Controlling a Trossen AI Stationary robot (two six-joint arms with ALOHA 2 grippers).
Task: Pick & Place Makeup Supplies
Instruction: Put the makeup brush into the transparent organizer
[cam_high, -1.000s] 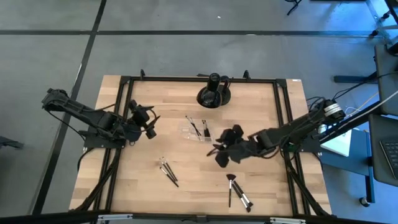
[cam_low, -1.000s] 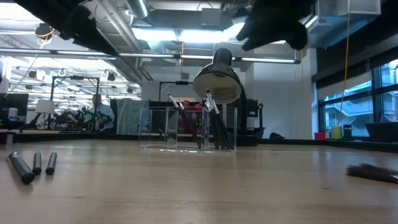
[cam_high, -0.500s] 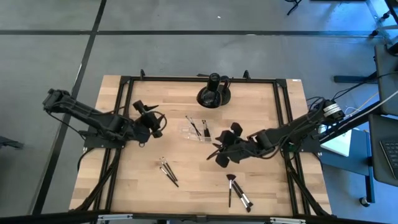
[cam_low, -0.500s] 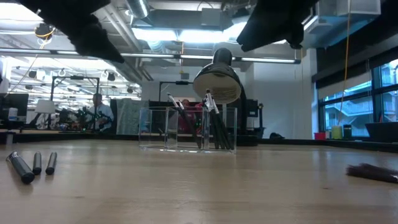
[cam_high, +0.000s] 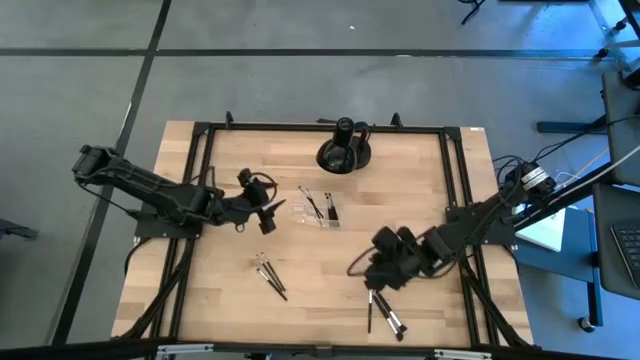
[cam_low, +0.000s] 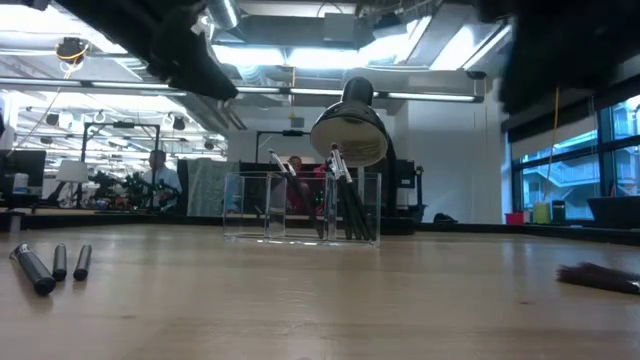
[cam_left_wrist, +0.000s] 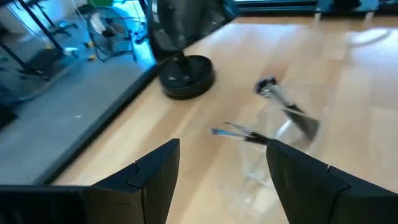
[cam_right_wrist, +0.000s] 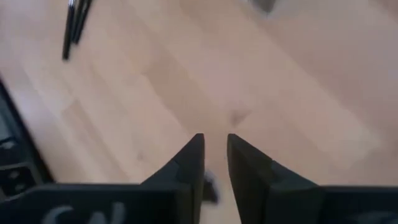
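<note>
– Brushes — where do they lie?

– In three lots. A few stand in the clear organiser (cam_high: 314, 210) at the middle of the counter (cam_high: 230, 300); in the low view their dark handles lean inside its walls. A second cluster of brushes (cam_high: 270, 274) lies flat on the wood, nearer and to the left of the organiser. A third cluster (cam_high: 382, 312) lies near the front edge on the right, one with a reddish tip.

– And the left tool?

– The left tool (cam_high: 266, 212) hangs just to the left of the organiser, its fingers (cam_left_wrist: 155, 171) spread wide with nothing between them. Its own camera looks past them at the organiser and, farther back, the black round-based object (cam_high: 343, 152) at the far edge of the counter.

– The right one?

– The right tool (cam_high: 375, 283) is well above the counter, over the far end of the right-hand cluster. Its fingers (cam_right_wrist: 189, 162) stand close together with only a narrow gap; bare wood shows through that gap. A small dark thing sits at their base, too blurred to name. I cannot tell whether anything is pinched.

– Anything behind?

– A person (cam_low: 160, 178) sits far off in the room beyond the counter.
</note>
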